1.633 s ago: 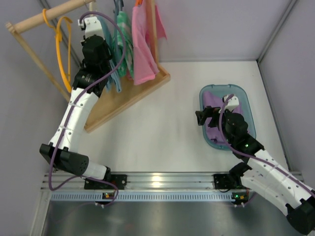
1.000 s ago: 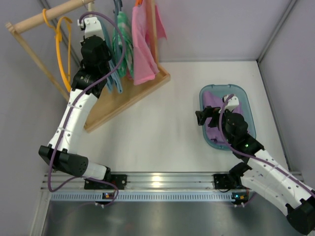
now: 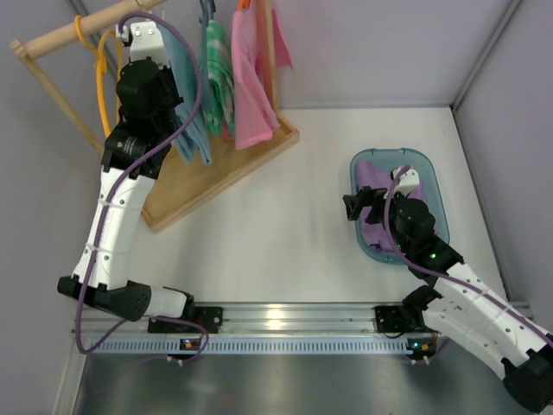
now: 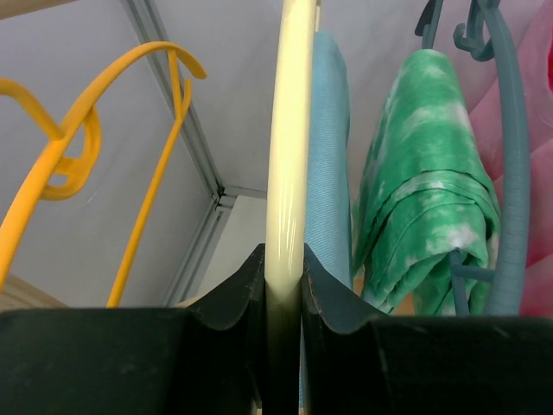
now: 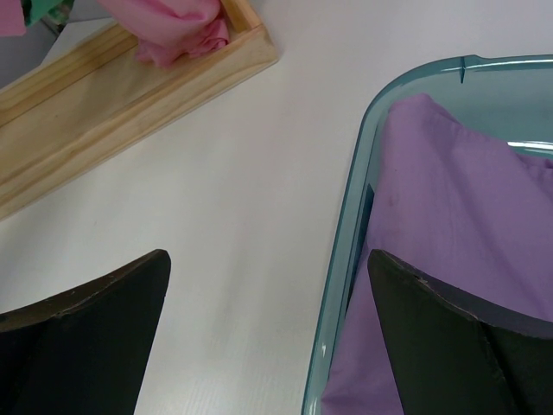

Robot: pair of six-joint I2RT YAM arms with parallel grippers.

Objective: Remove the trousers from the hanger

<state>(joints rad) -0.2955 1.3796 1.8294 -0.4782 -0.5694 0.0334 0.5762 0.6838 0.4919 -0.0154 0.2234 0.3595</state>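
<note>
The light blue trousers (image 3: pixel 186 95) hang on the cream hanger on the wooden rack; they also show in the left wrist view (image 4: pixel 330 156), just right of the hanger. My left gripper (image 4: pixel 283 285) is shut on the cream hanger (image 4: pixel 289 147), whose frame runs straight up between the fingers. In the top view the left gripper (image 3: pixel 143 54) is high by the rail, with the hanger hidden behind the arm. My right gripper (image 5: pixel 268 294) is open and empty, well above the table at the left rim of the teal bin (image 5: pixel 346 251).
A yellow-orange hanger (image 3: pixel 108 82) hangs left of my left gripper; it shows in the left wrist view (image 4: pixel 130 147). A green patterned garment (image 3: pixel 218 73) and a pink garment (image 3: pixel 251 78) hang to the right. The rack's wooden base (image 3: pixel 216 164) lies below. The bin (image 3: pixel 432 186) holds purple cloth (image 3: pixel 373 183).
My left arm has lifted and moved left toward the rail, carrying the hanger and the blue trousers with it. The right arm has not moved.
</note>
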